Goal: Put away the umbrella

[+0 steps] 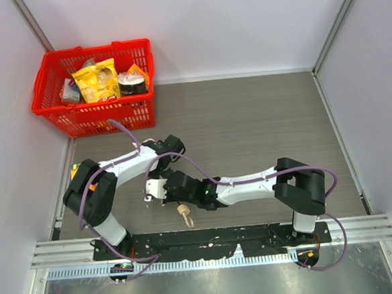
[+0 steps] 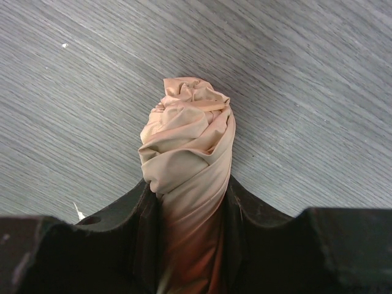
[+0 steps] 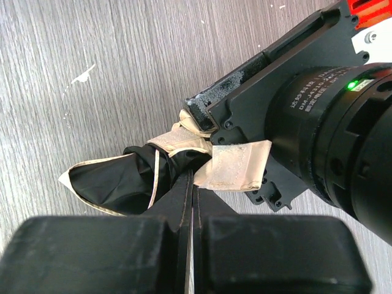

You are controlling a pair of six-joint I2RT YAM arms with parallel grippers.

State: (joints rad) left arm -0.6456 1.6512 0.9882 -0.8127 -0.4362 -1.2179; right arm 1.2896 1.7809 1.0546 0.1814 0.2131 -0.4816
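Observation:
The umbrella is a twisted roll of pale beige fabric, and my left gripper is shut on it, one black jaw on each side. In the right wrist view its black inner fabric bulges out to the left, and the beige strap with its fastening patch runs from my right gripper, which is shut on the strap's near end. From above, both grippers meet at mid-table: the left gripper and the right gripper. The cream handle with its loop cord hangs just below them.
A red basket holding snack packets and a dark tub stands at the back left corner against the wall. The black mounting rail runs along the near edge. White walls close in both sides of the wooden tabletop.

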